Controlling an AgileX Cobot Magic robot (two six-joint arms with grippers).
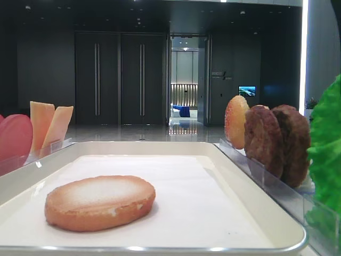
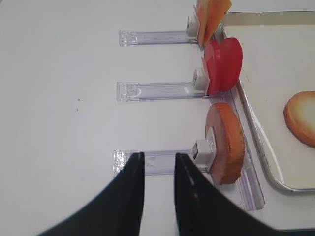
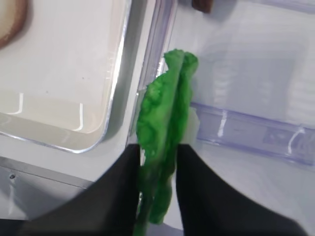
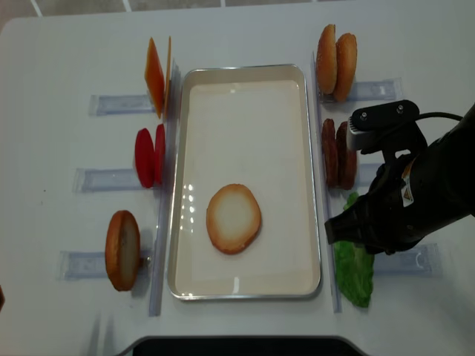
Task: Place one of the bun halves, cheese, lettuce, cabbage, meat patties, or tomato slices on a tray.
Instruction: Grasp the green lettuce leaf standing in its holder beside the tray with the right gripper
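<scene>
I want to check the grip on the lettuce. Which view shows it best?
The right wrist view: the lettuce fills the frame between the two dark fingers. The overhead view shows it beside the tray, partly hidden by the arm. The low front view catches only its edge at the right. The left wrist view misses it.
</scene>
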